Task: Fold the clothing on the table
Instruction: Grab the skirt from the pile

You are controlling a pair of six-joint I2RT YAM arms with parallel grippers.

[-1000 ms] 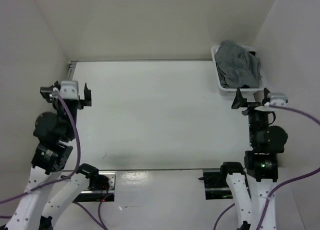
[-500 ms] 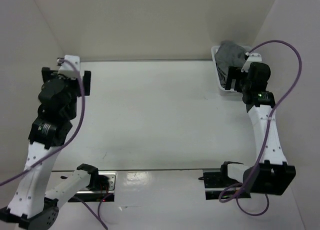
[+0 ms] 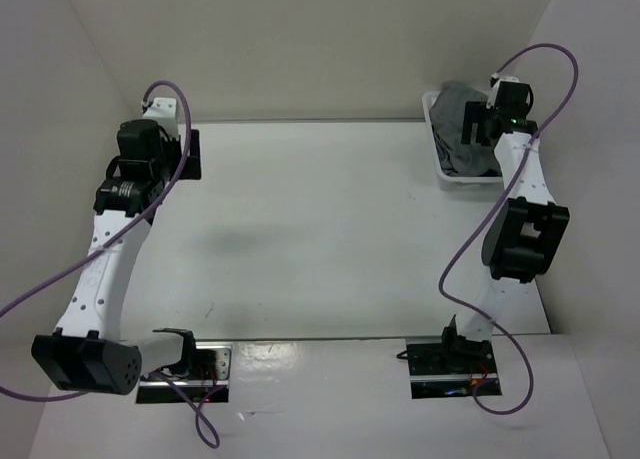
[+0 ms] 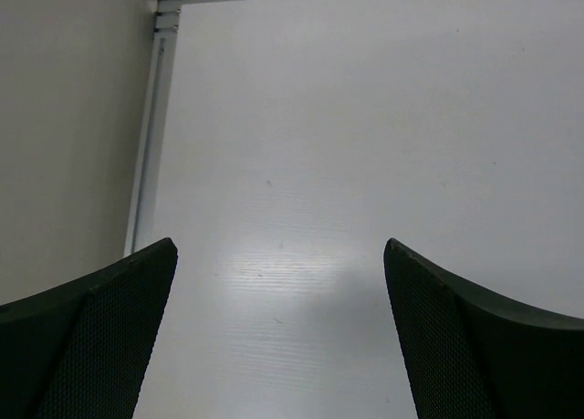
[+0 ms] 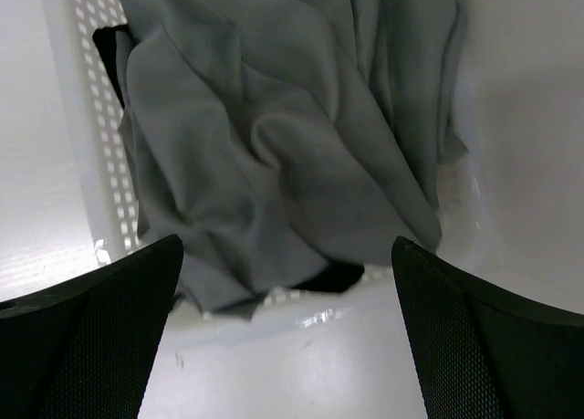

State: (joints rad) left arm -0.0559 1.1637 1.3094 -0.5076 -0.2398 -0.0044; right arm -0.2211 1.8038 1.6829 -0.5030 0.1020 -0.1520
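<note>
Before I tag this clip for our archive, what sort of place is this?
Probably a robot test cell, not a home: a flat white tabletop boxed in by plain white panels, white jointed robot arms left and right, and a small white plastic basket of crumpled grey fabric.

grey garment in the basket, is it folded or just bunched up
Bunched up: the grey garment lies crumpled in loose, irregular creases inside the white basket, with no flat folded edges.
</note>
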